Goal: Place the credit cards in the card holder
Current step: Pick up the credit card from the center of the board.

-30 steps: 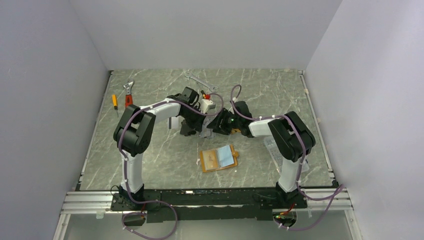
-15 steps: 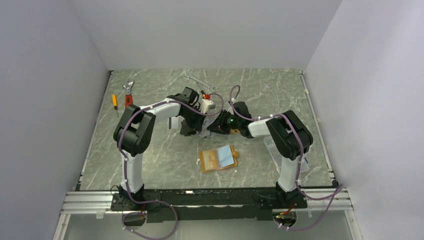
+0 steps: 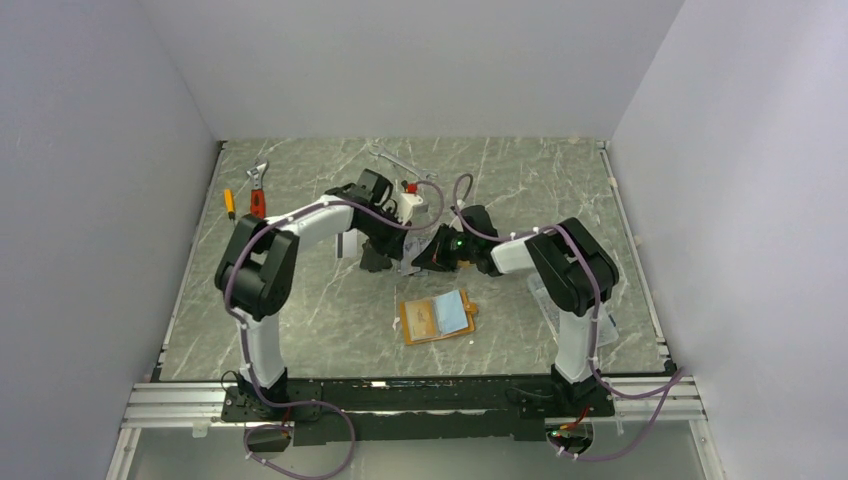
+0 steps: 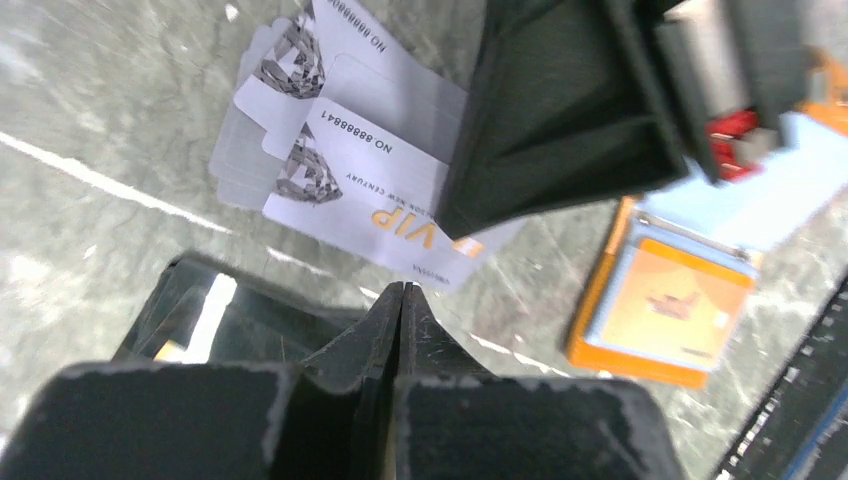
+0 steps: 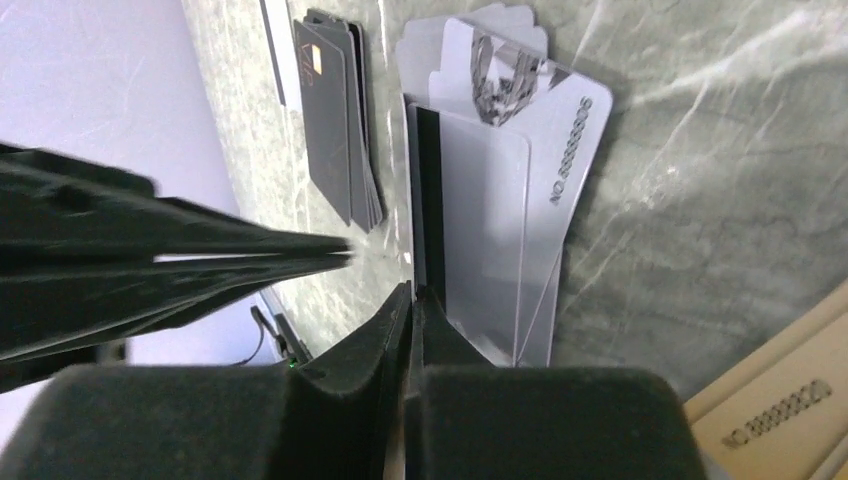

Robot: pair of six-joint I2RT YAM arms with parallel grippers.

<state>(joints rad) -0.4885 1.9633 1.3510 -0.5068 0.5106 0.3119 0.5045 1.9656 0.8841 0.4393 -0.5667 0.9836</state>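
Note:
Several silver-grey credit cards [image 4: 340,160] lie fanned on the marble table; in the right wrist view one of them [image 5: 480,230] lies back up, showing a black stripe. A stack of dark grey cards [image 5: 335,130] lies beside them. My left gripper [image 4: 400,287] is shut and empty, its tips at the near edge of the fan. My right gripper [image 5: 410,290] is shut, its tips pinching the striped card's edge. The two grippers meet over the cards [image 3: 408,268]. The orange card holder [image 3: 437,317] lies open nearer the bases and also shows in the left wrist view [image 4: 670,300].
A screwdriver [image 3: 229,205] and a red-handled wrench [image 3: 257,190] lie at the back left. A silver spanner [image 3: 392,156] lies at the back. A clear plastic bag [image 3: 555,300] lies by the right arm. A tan numbered card [image 5: 780,425] shows at the corner.
Both arms have shifted slightly left over the cards. The left arm's elbow has swung out to the left. The holder has not moved.

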